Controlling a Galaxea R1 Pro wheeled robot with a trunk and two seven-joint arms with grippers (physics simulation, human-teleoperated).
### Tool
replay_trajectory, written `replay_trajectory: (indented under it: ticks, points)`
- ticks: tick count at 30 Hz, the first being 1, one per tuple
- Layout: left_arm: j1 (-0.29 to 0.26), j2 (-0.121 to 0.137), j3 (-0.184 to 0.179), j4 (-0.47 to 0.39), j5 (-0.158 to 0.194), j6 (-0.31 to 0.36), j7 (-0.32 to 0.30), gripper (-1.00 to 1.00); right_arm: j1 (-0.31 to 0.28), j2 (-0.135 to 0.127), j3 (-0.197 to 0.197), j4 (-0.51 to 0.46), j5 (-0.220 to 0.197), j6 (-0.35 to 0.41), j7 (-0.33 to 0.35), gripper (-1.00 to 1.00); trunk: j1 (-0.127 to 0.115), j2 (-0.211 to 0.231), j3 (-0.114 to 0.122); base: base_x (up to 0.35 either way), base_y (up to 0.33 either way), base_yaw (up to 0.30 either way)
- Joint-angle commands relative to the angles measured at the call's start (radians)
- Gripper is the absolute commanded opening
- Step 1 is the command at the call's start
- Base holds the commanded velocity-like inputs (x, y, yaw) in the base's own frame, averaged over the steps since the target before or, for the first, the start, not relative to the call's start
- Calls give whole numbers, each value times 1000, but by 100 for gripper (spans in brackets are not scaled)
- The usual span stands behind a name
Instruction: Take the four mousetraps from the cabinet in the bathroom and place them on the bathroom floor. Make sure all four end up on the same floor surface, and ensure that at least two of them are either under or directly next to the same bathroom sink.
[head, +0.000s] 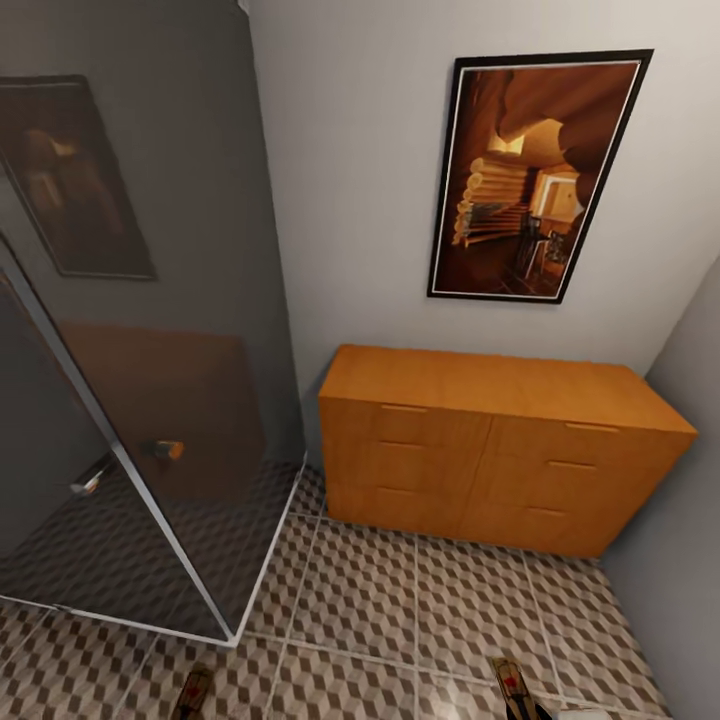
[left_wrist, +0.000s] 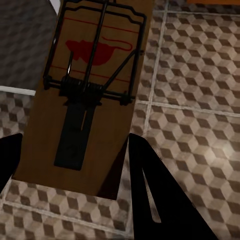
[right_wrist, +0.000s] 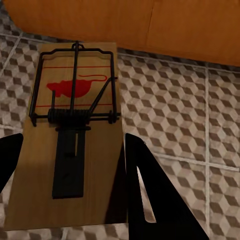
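Note:
My left gripper (left_wrist: 74, 152) is shut on a mousetrap (left_wrist: 95, 75), a brown board with dark wire and a red mouse print, held above the bathroom floor (left_wrist: 200, 100). A second mousetrap (right_wrist: 75, 140) sits between the black fingers (right_wrist: 150, 190) of my right gripper (right_wrist: 70, 150), which is shut on it over the cube-patterned tiles. In the head view both traps poke in at the bottom edge, the left one (head: 192, 692) and the right one (head: 518, 690). The orange-brown cabinet (head: 500, 440) stands ahead against the wall with all its drawer fronts shut.
A glass shower enclosure (head: 150, 420) with a metal frame fills the left side. A framed picture (head: 535, 175) hangs above the cabinet. A grey wall (head: 690, 500) closes in on the right. Patterned tiles (head: 400, 610) lie open between me and the cabinet.

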Motion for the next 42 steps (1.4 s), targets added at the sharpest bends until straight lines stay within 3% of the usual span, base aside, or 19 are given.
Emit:
replay_trajectory:
  ticks: [1,42]
  points:
    - [-1,-1,-7,2,-9,-2,13,-100,-1,-1,5,0,-13,-4,3,-100,1,-2,-2,0,0,285]
    - [-1,-3,-7,2,-9,-2,13,-100,-1,4,5,0,-13,-4,2,-100,1,-2,-2,0,0,285]
